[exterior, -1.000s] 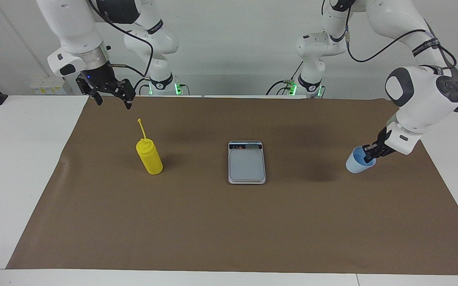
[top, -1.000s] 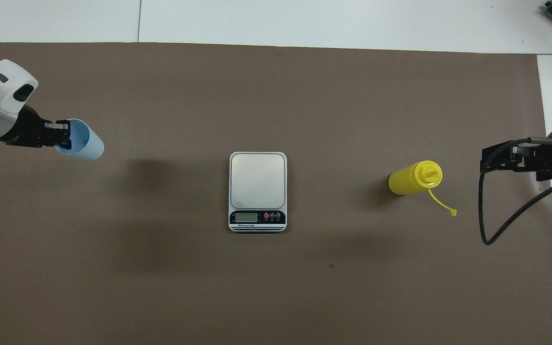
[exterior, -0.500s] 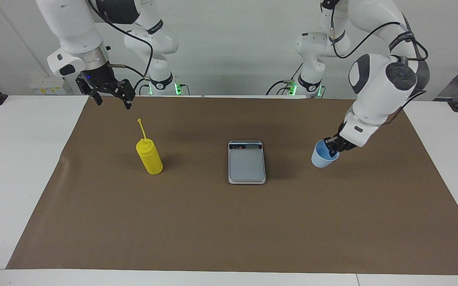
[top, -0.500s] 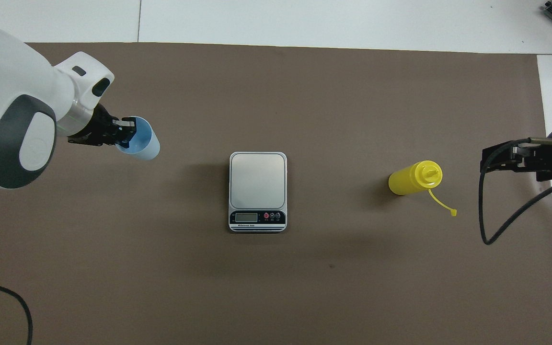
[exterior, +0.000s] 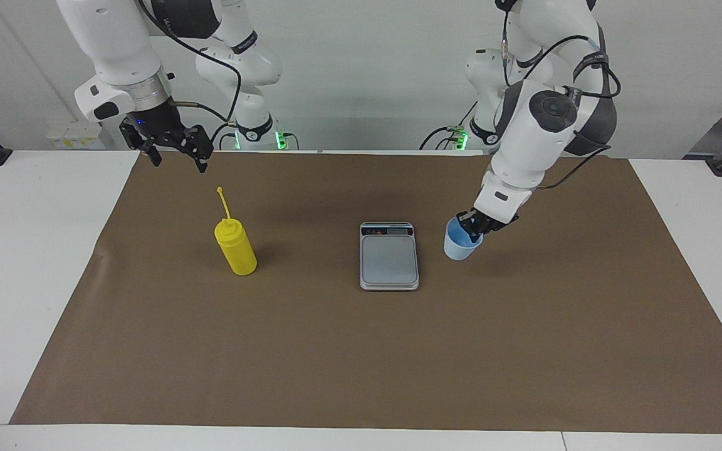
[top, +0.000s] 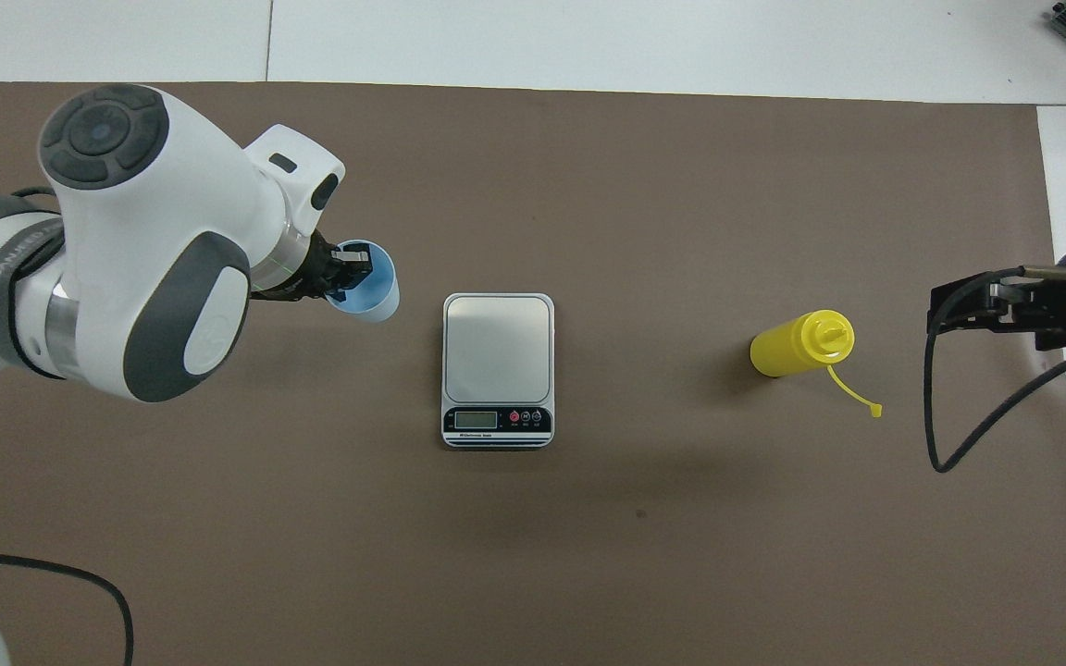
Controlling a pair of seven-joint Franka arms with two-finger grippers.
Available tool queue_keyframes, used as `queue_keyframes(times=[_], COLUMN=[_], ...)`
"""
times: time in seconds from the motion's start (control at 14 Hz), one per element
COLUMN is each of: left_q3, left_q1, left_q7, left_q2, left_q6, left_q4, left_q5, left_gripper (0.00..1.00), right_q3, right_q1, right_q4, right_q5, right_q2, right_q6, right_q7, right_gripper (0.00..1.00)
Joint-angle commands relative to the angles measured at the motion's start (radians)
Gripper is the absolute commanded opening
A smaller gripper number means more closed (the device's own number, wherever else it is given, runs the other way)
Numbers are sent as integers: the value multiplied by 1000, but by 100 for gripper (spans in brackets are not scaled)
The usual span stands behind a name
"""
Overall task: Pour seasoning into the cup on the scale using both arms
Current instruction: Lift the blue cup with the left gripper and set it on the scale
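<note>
The pale blue cup [exterior: 460, 248] [top: 376, 294] hangs slightly tilted well above the mat, beside the scale [exterior: 389, 258] [top: 498, 344] toward the left arm's end. My left gripper [exterior: 474, 227] [top: 348, 272] is shut on the cup's rim, one finger inside it. The silver-grey scale lies mid-mat, its plate bare, its display strip toward the robots. The yellow seasoning bottle [exterior: 236, 249] [top: 797, 344] stands upright toward the right arm's end, its cap strap sticking out. My right gripper [exterior: 178, 164] [top: 948, 311] hangs open high over the mat's right-arm end, apart from the bottle.
A brown mat [exterior: 361, 363] [top: 533, 555] covers most of the white table [exterior: 29, 263]. A black cable [top: 935, 435] loops down from the right arm's wrist. Nothing else stands on the mat.
The left arm has swung the cup from the mat's end toward the middle, still moving toward the scale. The right arm, bottle and scale have not moved.
</note>
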Motion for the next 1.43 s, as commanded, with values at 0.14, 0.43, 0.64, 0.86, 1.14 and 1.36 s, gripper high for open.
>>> queue_keyframes(times=[0.14,0.43,0.64,0.86,1.14,1.36], left_q3=[14,14,14,16,16,14], left_q1=[-89,-140,-161,-183,-218,-226], left_q7=[-90,-137,-172,-200,-244,-254], left_q2=[-6,19,19,20,20,22], left_q6=[82,136,206,269,320,337], left_q4=[-38,-58,-122,-159,-205,-221], left_q5=[12,47,53,55,55,55], left_gripper=[0,0,0,0,0,0], right_q3=[2,2,2,2,2,2], right_q1=[-11,-11,-12,-12,-12,-14], right_q4=[-21,-21,-22,-27,-30,-30], right_q5=[17,17,17,17,17,17], right_q2=[-20,-20,-21,-26,-26,-26], right_q6=[-6,-5,-5,-5,-5,-5], right_q7=[-22,-22,-24,-24,-24,-24], right_gripper=[100,100,100,100,100,100])
